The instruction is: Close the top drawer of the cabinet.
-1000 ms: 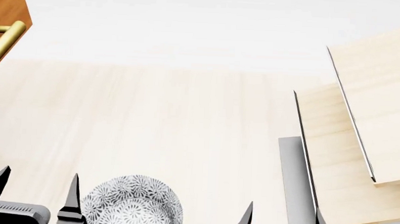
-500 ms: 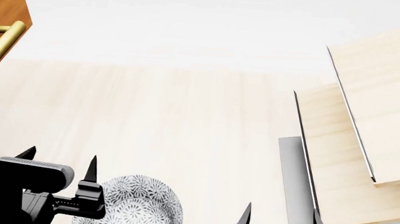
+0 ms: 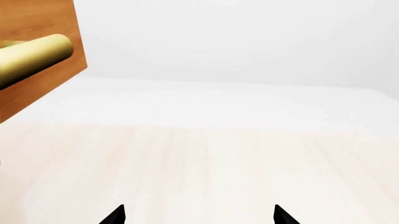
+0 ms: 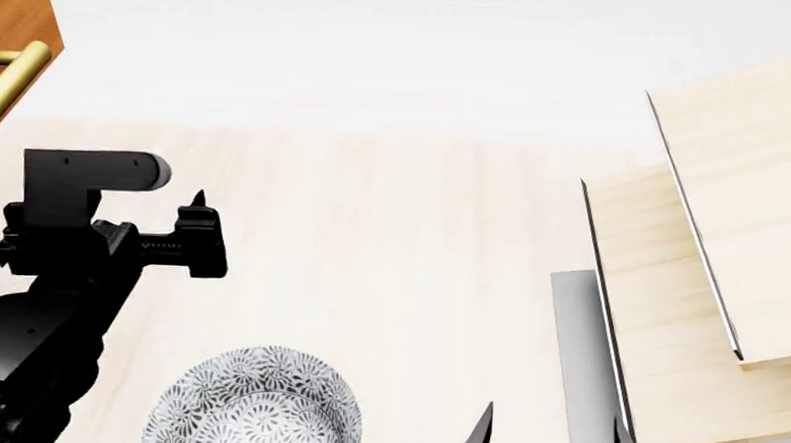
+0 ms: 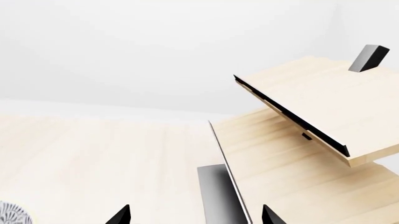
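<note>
1. The table (image 4: 368, 230) is pale wood and fills most of the head view, running to a white wall behind.
2. The shelf (image 4: 713, 295) is pale wood in 2 tiers on a dark base, at the table's right side; nothing shows on either tier.
3. The cabinet (image 4: 10, 35) is orange-brown and sits at the far left corner of the head view, mostly cut off by the frame.
4. The drawer (image 3: 37, 56) shows only a slice of its front with a brass handle (image 3: 34, 58); how far out it stands cannot be told, and its inside is hidden.
5. The left gripper (image 4: 143, 215) is raised over the table's left side, well apart from the handle, its fingers spread with nothing between them.
6. The bowl (image 4: 261, 401) has a grey floral pattern, sits near the front edge and holds nothing.
7. The right gripper (image 5: 194, 215) shows only 2 dark tips, apart, near the shelf base.
</note>
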Tool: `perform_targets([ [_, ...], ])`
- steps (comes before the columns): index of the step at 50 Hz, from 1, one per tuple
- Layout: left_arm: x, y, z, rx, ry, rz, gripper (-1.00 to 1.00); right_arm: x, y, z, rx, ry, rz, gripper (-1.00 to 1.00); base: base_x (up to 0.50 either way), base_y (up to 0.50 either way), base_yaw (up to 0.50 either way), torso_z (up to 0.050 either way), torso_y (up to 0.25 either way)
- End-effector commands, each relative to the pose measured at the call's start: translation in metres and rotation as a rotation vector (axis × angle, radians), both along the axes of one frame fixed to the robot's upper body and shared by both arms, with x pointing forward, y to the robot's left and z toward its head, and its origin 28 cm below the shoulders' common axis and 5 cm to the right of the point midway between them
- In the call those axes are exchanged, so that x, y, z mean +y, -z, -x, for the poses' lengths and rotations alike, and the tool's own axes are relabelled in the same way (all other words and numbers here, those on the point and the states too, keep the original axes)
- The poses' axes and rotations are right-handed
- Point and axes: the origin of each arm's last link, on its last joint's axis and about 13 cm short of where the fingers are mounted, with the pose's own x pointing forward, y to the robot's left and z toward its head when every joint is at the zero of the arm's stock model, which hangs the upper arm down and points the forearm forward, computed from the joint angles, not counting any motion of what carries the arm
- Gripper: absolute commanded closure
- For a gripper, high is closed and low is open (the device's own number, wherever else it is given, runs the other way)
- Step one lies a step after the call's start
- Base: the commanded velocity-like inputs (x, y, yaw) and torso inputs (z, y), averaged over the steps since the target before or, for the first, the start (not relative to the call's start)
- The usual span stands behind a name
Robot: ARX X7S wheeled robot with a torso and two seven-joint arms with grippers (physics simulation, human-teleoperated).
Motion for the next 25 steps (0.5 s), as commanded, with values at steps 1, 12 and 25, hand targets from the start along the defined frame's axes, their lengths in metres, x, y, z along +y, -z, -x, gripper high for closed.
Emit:
perform_targets([
  [1, 0.004, -0.020, -0.043, 0.078, -0.035, 0.057, -1.00, 0.001, 0.002, -0.002, 0.006, -0.004, 0.002, -1.00, 0.00, 0.00, 0.00, 0.000, 0.000],
  [12, 0.012, -0.043, -0.045, 0.184, -0.095, 0.229, -1.00, 0.000, 0.002, -0.002, 0.008, -0.004, 0.002, -1.00, 0.00, 0.00, 0.00, 0.000, 0.000],
  [25, 0.044, -0.075, -0.045, 0.205, -0.179, 0.507, -1.00, -0.001, 0.002, -0.006, 0.015, -0.001, 0.005, -1.00, 0.00, 0.00, 0.00, 0.000, 0.000],
])
